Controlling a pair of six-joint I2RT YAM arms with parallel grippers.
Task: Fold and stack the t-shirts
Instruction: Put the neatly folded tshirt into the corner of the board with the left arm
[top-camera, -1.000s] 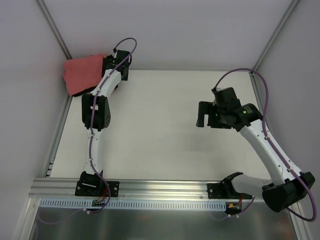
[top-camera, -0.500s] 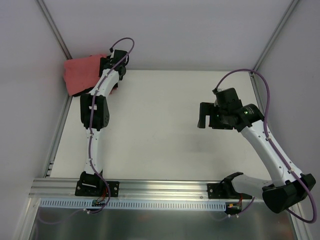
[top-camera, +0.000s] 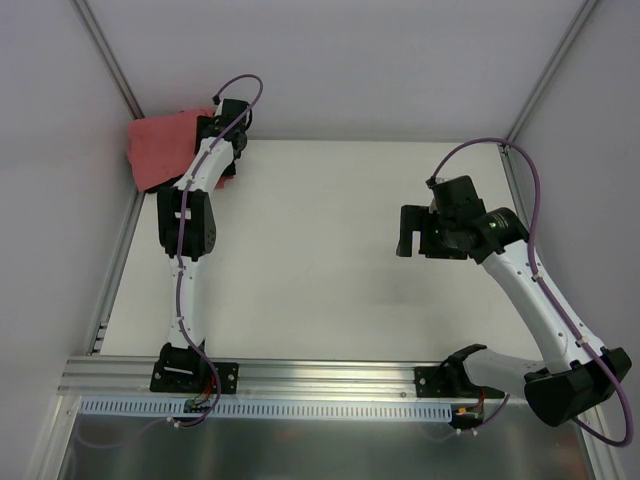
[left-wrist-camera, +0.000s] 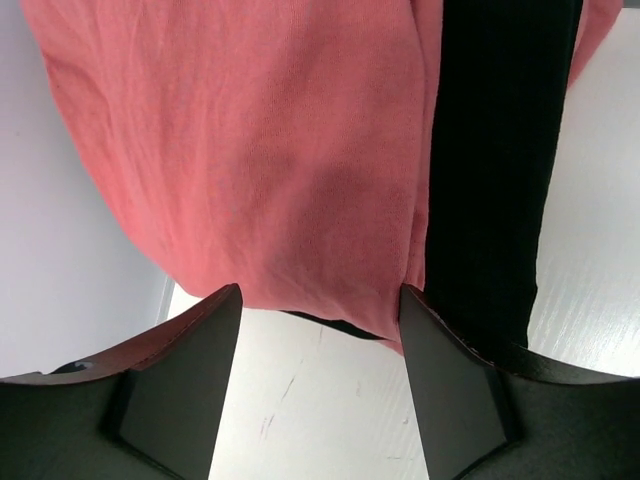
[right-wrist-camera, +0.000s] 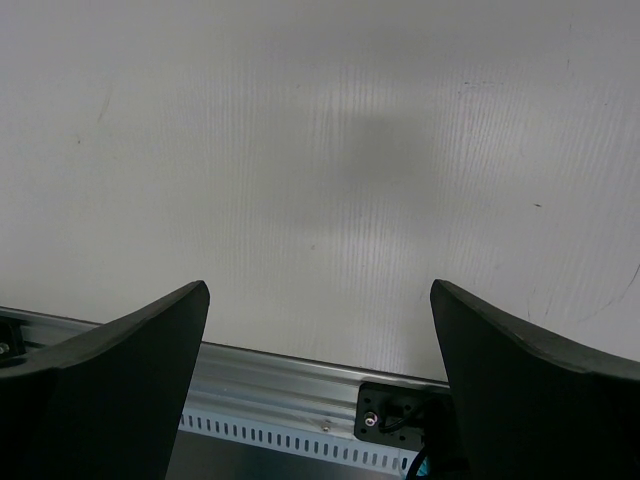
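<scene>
The coral-red t-shirt (top-camera: 160, 140) lies bunched in the far left corner of the table. In the left wrist view it (left-wrist-camera: 260, 150) fills the top of the frame, with the black t-shirt (left-wrist-camera: 495, 150) as a dark band on its right and a dark sliver under its edge. My left gripper (top-camera: 215, 128) is at the shirts' right edge. Its jaws (left-wrist-camera: 320, 295) are partly open and closing at the red cloth, with the cloth's edge between them. My right gripper (top-camera: 405, 232) hovers open and empty over the right half of the table (right-wrist-camera: 320, 290).
White walls and metal frame posts (top-camera: 105, 55) close in the corner behind the shirts. The white table (top-camera: 320, 250) runs between the arms. An aluminium rail (top-camera: 330, 380) with the arm bases runs along the near edge and shows in the right wrist view (right-wrist-camera: 290, 375).
My left gripper has moved a little farther toward the back left corner, over the shirts' edge. The right arm has barely moved.
</scene>
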